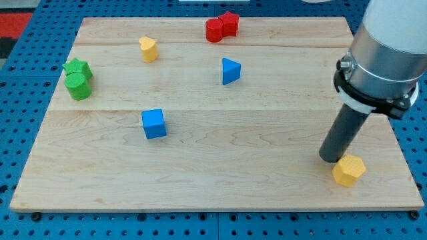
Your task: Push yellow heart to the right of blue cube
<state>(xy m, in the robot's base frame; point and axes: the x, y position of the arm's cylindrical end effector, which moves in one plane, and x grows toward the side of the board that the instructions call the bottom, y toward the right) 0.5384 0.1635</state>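
Observation:
The yellow heart (147, 49) lies near the view's top left of the wooden board (267, 133). The blue cube (154, 124) sits below it, left of the board's middle. My tip (331, 159) is at the view's lower right, far from both. It stands just left of and touching or almost touching a yellow hexagonal block (349, 171).
A blue triangle (230, 71) lies right of the heart. Two red blocks (221, 27) touch each other at the top edge. Two green blocks (78, 79) touch each other at the left edge. The arm's grey body (387, 53) fills the upper right.

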